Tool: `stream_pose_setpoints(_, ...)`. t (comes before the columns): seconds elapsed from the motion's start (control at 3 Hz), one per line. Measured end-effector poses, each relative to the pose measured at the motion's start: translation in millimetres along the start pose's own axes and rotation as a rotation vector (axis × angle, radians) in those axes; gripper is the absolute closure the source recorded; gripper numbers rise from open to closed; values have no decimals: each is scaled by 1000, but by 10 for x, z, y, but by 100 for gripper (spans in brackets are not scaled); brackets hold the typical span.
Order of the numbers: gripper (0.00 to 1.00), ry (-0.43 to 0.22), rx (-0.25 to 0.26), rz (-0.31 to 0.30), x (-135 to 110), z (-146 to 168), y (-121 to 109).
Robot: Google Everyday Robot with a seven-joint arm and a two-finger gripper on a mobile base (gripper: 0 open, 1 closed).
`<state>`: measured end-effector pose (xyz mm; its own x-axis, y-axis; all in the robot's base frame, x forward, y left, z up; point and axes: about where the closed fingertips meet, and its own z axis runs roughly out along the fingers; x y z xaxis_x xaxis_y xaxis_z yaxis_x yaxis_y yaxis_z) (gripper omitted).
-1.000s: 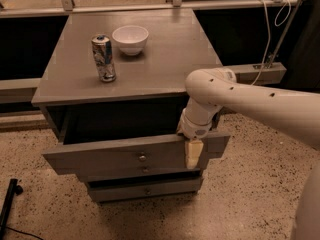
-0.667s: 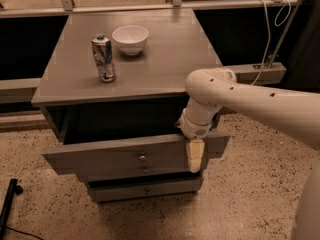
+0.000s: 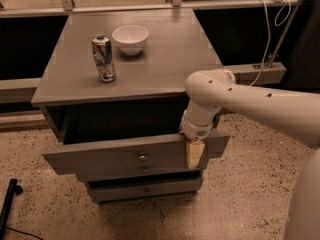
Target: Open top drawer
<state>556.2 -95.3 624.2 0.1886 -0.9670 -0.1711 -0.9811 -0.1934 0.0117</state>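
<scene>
Cabinet top (image 3: 170, 59): one can (image 3: 103, 58), one bowl (image 3: 130, 39); gripper (image 3: 194, 154) at top drawer (image 3: 100, 156).

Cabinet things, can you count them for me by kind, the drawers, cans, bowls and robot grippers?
Drawers: 3, the top drawer pulled out, the middle drawer, the bottom drawer.
Cans: 1, the drink can.
Bowls: 1, the white bowl.
Grippers: 1, the gripper at the top drawer's front, right of its knob.
Total: 6.

The grey top drawer (image 3: 100, 160) stands pulled out, its round knob (image 3: 142, 157) left of the pincer (image 3: 194, 155), which sits at the front's upper edge.
</scene>
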Motion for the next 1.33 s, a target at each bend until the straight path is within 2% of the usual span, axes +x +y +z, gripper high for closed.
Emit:
stream_pose_setpoints(0.33, 40, -23, -25, -17, -23, -127, 262)
stream_pose_setpoints(0.67, 40, -40, -49, -50, -85, -302, 495)
stream_pose_setpoints(1.0, 39, -71, -120, -172, -264, -488, 753)
stream_pose_setpoints(1.33, 41, -115, -178, -311, -321, -587, 956)
